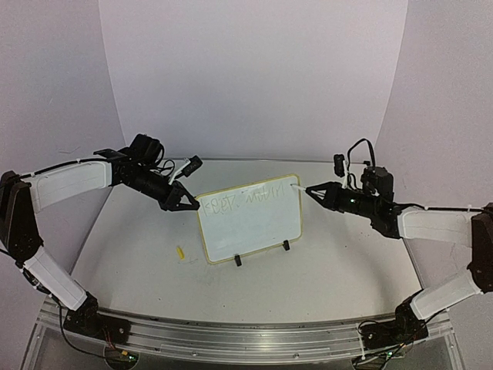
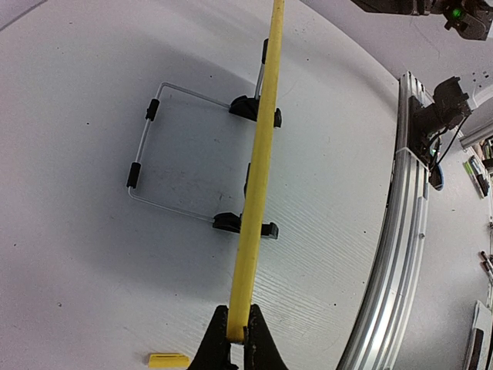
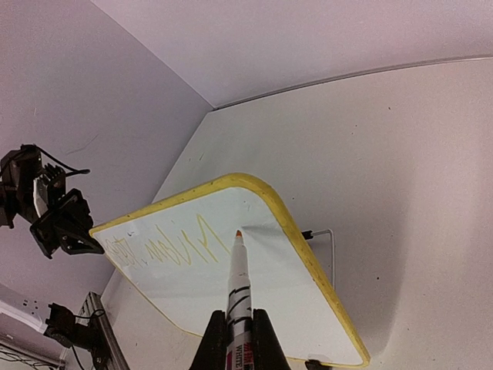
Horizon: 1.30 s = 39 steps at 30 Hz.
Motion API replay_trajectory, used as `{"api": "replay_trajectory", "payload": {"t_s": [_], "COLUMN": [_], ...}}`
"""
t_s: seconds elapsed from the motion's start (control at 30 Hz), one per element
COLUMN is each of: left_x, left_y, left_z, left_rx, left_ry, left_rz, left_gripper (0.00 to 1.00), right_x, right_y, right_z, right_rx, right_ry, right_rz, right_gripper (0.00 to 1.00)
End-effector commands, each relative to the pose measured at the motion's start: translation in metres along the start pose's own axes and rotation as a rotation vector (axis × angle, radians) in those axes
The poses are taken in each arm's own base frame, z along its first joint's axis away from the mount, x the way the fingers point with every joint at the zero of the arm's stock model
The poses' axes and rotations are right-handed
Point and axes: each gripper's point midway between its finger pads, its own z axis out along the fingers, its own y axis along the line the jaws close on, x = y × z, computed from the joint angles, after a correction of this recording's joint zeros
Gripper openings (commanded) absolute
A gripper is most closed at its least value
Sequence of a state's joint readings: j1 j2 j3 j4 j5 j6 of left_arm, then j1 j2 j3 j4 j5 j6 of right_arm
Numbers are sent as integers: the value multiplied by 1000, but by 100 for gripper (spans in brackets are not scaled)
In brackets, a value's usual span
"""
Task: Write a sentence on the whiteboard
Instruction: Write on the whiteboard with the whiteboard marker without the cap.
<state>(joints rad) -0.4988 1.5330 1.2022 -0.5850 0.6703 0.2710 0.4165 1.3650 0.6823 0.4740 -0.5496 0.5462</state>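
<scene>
The whiteboard (image 1: 254,227) stands tilted on two black clip feet at the table's middle. The sentence (image 1: 248,199) is a faint yellow-green scrawl along its top. My left gripper (image 1: 189,204) is shut on the board's upper left rim. In the left wrist view the rim (image 2: 258,169) shows edge-on between my left gripper's (image 2: 237,335) jaws. My right gripper (image 1: 310,190) is shut on a white marker (image 3: 239,277). The marker's orange tip sits by the last letters of the sentence (image 3: 173,247), near the whiteboard's (image 3: 208,297) upper right corner. I cannot tell whether the tip touches.
A small yellow marker cap (image 1: 180,252) lies on the table left of the board; it also shows in the left wrist view (image 2: 168,359). A wire stand (image 2: 154,154) props the board from behind. A metal rail (image 1: 231,335) runs along the near edge.
</scene>
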Motion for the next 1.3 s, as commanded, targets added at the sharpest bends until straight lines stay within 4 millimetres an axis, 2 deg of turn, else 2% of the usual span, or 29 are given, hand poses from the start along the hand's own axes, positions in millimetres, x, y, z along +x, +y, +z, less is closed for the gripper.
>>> {"api": "replay_trajectory", "payload": {"t_s": [0.0, 0.2, 0.4, 0.67, 1.27], "left_x": [2, 2, 3, 3, 3], "left_y": [9, 9, 9, 9, 8], "left_z": [4, 5, 6, 6, 6], "left_rx": [-53, -53, -52, -48, -48], "left_ry": [28, 29, 32, 33, 34], "left_rz": [42, 40, 38, 39, 40], "left_gripper": [0, 0, 0, 0, 0], "right_x": [-16, -17, -5, 9, -17], "right_y": [10, 11, 6, -8, 2], "right_z": [3, 9, 13, 10, 2], "right_rx": [-52, -69, -76, -29, 7], "right_ry": [-43, -28, 13, 25, -24], "right_rz": [-19, -20, -7, 15, -41], "right_gripper": [0, 0, 0, 0, 0]}}
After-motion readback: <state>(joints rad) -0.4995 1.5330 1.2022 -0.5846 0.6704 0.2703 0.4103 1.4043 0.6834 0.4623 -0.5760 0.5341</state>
